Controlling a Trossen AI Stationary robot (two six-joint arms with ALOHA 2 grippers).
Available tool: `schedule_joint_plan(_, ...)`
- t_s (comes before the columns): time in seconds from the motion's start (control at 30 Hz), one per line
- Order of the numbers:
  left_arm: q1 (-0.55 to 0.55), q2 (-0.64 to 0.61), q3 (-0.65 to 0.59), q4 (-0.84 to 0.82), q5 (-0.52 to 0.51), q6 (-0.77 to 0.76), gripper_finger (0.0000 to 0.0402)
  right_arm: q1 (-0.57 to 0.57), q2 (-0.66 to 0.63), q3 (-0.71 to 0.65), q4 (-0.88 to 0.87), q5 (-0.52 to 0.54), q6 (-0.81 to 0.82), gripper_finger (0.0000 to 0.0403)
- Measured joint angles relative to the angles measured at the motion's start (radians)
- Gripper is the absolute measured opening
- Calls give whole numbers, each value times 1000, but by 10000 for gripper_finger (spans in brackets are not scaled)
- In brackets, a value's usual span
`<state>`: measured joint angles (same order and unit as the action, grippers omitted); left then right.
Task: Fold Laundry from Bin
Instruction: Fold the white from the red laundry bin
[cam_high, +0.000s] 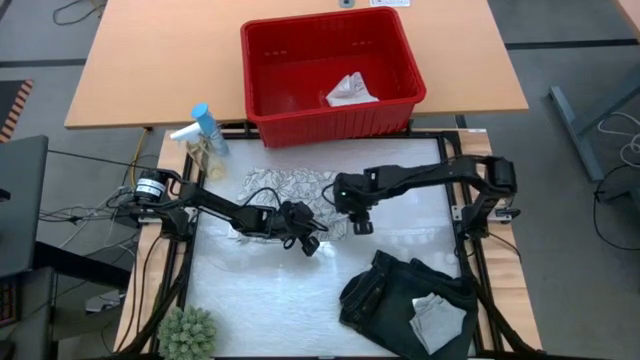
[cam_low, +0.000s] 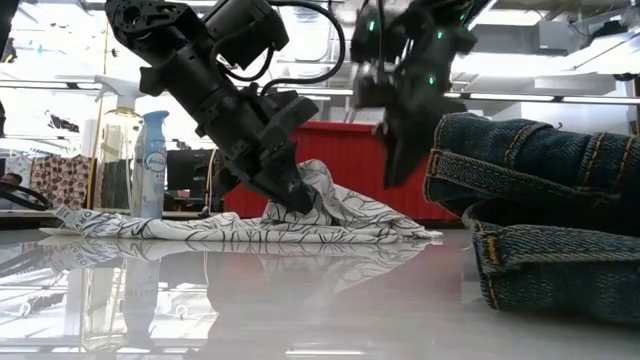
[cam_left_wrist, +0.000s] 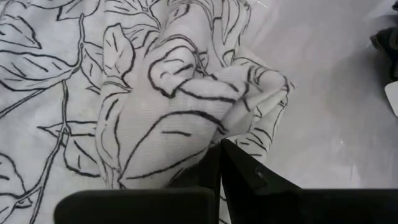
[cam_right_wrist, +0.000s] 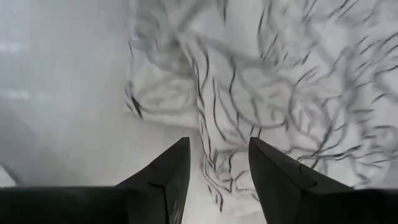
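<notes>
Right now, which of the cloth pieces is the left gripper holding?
The leaf-patterned cloth on the table; the left gripper pinches its edge. The small whitish cloth lies in the bin, untouched.

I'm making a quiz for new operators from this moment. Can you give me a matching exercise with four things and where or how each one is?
Things:
1. leaf-patterned cloth
2. small whitish cloth
3. folded dark garment
4. spray bottle

Places or states:
A. inside the red bin
B. standing at the work surface's far left corner
C. pinched by the left gripper, mid-table
D. lying at the near right of the table

Pairs: 1-C, 2-A, 3-D, 4-B
</notes>
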<state>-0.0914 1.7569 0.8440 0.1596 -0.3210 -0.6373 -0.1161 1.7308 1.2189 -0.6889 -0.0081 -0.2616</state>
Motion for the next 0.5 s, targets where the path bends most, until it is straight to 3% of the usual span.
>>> schedule_joint_plan(0.27,-5,0,0,-12,11,-4,0,-2,89,-18,12,62,-69,196)
schedule_joint_plan(0.5,-11,0,0,-15,18,-6,0,-19,90,-23,8,102,-124,182)
